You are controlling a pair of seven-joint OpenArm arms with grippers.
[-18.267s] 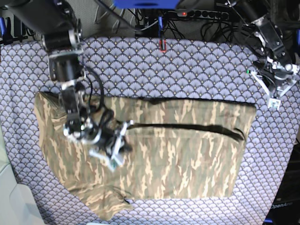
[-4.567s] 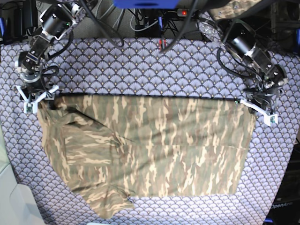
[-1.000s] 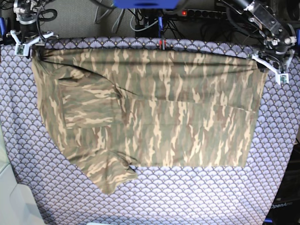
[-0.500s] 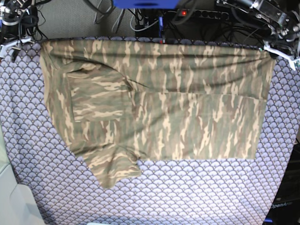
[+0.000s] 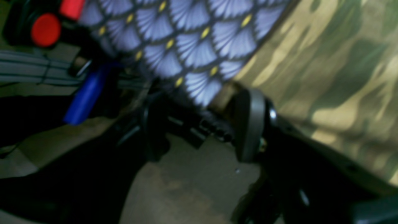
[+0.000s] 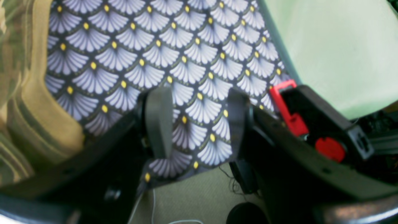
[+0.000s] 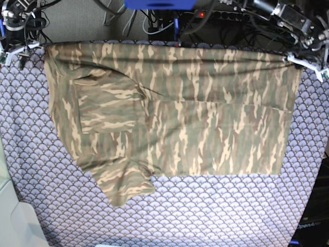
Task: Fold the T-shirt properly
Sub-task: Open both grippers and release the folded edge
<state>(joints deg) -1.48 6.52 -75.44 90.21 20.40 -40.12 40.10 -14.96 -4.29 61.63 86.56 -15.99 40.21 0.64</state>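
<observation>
- Since a second ago, both grippers have let go of the T-shirt (image 7: 169, 110) and its top edge has shifted up to the cloth's far edge.
- Left gripper (image 5: 199, 124) and right gripper (image 6: 192, 121) hang with jaws wide, empty, beside the T-shirt's far corners.
- Bare purple-grey fan-scale cloth (image 7: 216, 211) lies open in front.
- Faint "OpenArm" lettering (image 7: 310, 225) shows bottom right.

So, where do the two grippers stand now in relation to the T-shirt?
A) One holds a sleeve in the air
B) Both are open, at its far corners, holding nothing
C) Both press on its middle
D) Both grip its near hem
B: the left gripper and the right gripper stand open with no cloth between the jaws, beside the far corners of the T-shirt.
</observation>
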